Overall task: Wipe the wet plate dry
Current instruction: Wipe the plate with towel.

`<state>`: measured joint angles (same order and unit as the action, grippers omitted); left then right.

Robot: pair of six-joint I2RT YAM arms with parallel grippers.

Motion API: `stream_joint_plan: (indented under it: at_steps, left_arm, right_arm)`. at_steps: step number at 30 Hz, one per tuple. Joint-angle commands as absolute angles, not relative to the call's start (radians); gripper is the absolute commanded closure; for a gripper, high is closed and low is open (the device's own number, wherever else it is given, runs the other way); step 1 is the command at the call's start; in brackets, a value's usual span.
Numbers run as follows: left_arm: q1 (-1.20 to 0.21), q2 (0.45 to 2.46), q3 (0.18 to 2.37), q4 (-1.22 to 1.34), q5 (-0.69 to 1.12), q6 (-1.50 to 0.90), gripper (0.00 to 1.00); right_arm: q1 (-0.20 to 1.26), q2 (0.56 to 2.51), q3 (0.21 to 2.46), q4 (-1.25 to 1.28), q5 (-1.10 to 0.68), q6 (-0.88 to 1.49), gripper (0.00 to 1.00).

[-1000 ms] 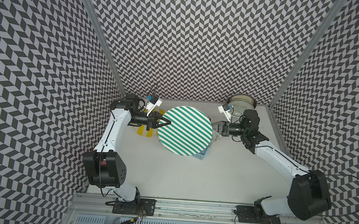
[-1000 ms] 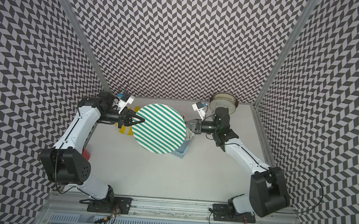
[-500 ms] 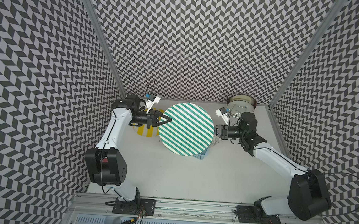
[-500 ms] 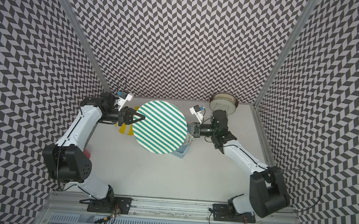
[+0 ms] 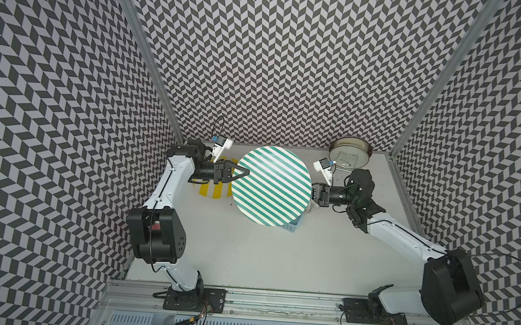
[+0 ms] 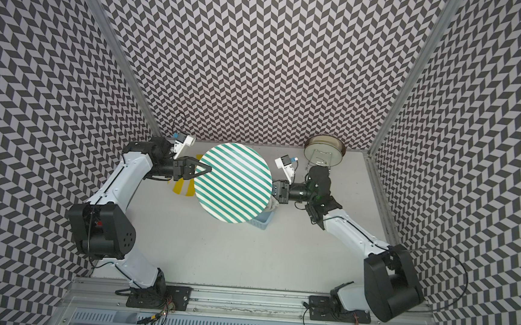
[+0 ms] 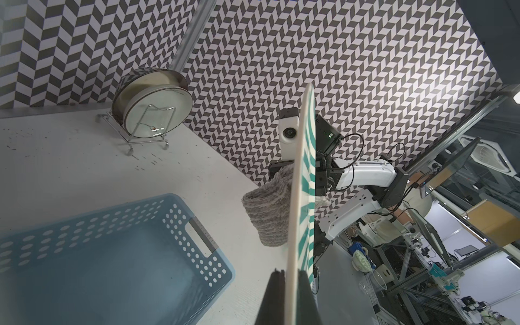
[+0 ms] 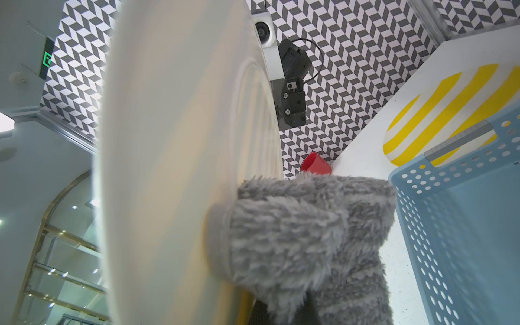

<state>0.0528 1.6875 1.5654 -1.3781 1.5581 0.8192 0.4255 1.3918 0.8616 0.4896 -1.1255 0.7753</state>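
Note:
The plate (image 5: 271,189) (image 6: 232,183) is round with green and white stripes. It is held up, tilted, above the table. My left gripper (image 5: 242,173) (image 7: 291,284) is shut on its left rim, one finger on each face. In the left wrist view the plate (image 7: 299,197) is edge-on. My right gripper (image 8: 284,313) is shut on a grey fluffy cloth (image 8: 304,230) (image 7: 267,213). The cloth presses against the plain underside (image 8: 168,140) near the right rim. In both top views the plate hides the right fingertips and most of the cloth (image 5: 312,206).
A light blue perforated basket (image 5: 294,228) (image 7: 112,253) (image 8: 464,225) stands on the table under the plate. A yellow-striped plate (image 5: 211,191) (image 8: 439,112) lies under the left wrist. A wire rack with dishes (image 5: 349,150) (image 7: 152,104) stands at the back right. A red cup (image 8: 315,164) sits by the left wall.
My right gripper has moved a little toward the front, taking the cloth in under the plate's right rim. The left gripper keeps its hold and the plate has barely shifted.

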Motion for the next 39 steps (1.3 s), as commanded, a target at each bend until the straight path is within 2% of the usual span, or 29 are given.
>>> stream_joint_plan:
  at_steps: [1, 25, 34, 39]
  left_arm:
    - [0.055, 1.71, 1.581, -1.356, 1.672, 0.827, 1.0]
    - [0.058, 1.839, 1.698, -1.357, 1.687, 0.747, 1.0]
    - [0.061, 1.863, 1.71, -1.356, 1.688, 0.747, 1.0]
    - [0.064, 1.866, 1.704, -1.356, 1.689, 0.745, 1.0]
  right_arm:
    - [0.457, 1.34, 0.838, 0.602, -1.113, 0.784, 1.0]
    - [0.539, 1.321, 0.807, 0.562, -0.874, 0.638, 1.0]
    - [0.657, 1.274, 0.736, 0.574, -0.643, 0.562, 1.0]
    - [0.735, 1.209, 0.651, 0.644, -0.417, 0.517, 1.0]
